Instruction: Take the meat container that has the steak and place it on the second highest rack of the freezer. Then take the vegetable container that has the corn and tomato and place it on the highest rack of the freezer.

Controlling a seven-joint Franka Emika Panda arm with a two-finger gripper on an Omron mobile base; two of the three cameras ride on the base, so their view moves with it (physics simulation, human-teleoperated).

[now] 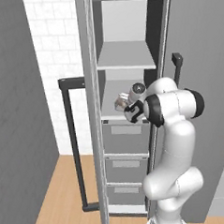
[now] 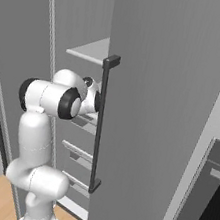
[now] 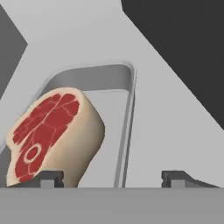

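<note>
In the hand view the steak point(image 3: 52, 135) fills the lower left of the frame, red face up with its pale fatty rim, lying in a shallow grey meat container point(image 3: 124, 109) whose rounded far wall and right rim run through the centre. The gripper point(image 3: 111, 178) shows as two dark fingertips point(image 3: 51, 177) low in the frame, standing wide apart: the left tip sits right at the steak's near edge, the right tip is well clear of the container's rim, over bare shelf, and nothing is clamped between them. The container rests on the second highest rack point(image 3: 175, 131), a flat light-grey surface. In the left base view, a dark bar handle point(image 1: 73, 144) stands at centre left before white tiled wall, then the freezer point(image 1: 92, 110) with the highest rack point(image 1: 124, 56) bare above, and the arm's wrist reaching in at the lower shelf, where the container is partly hidden behind it. Wooden floor lies at the lower left.
</note>
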